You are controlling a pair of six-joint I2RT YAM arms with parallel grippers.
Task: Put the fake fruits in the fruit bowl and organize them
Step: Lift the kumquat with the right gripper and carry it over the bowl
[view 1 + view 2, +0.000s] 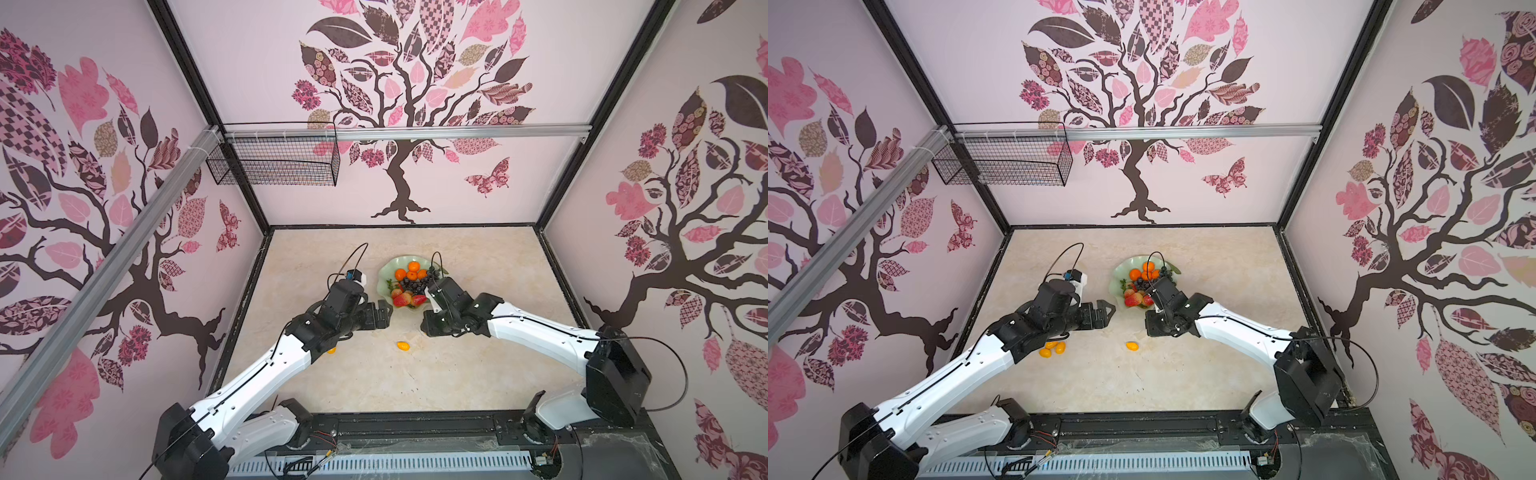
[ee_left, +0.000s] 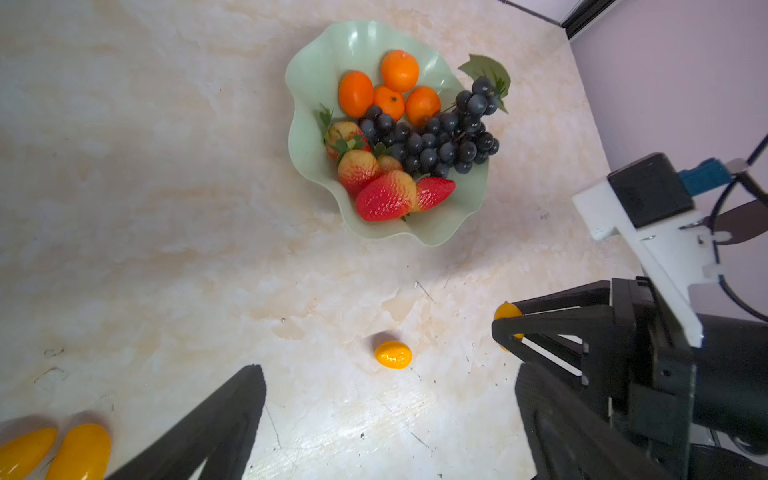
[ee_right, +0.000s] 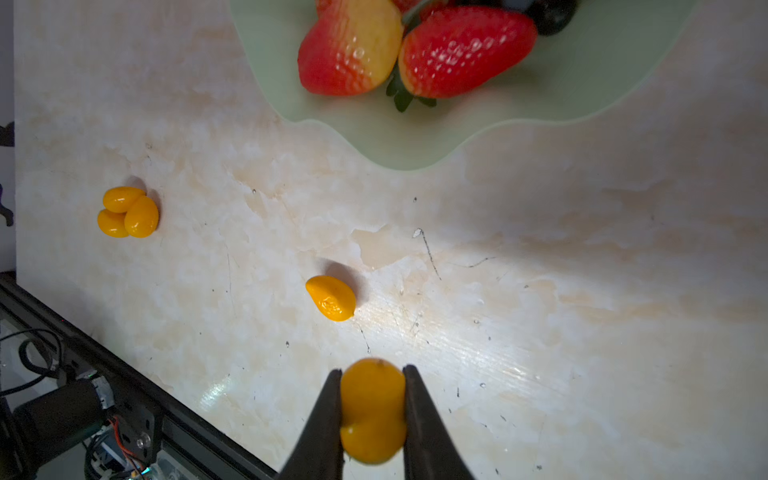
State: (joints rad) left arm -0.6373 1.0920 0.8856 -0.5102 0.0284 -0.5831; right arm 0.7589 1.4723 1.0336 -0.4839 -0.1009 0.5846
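I have both arms reaching inward, grippers facing each other and apart. My left gripper [image 1: 1109, 312] hangs with jaws spread wide; my right gripper [image 3: 372, 376] is pinched on a yellow-orange oval [image 3: 372, 415]

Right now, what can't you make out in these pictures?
- Both top views: the yellow-orange oval in the right claw is hidden under the right arm, at its wrist.
- A top view: the cluster of three ovals is almost wholly covered by the left arm.
- Right wrist view: the fruit bowl is cut off by the frame edge; most fruit is out of sight.
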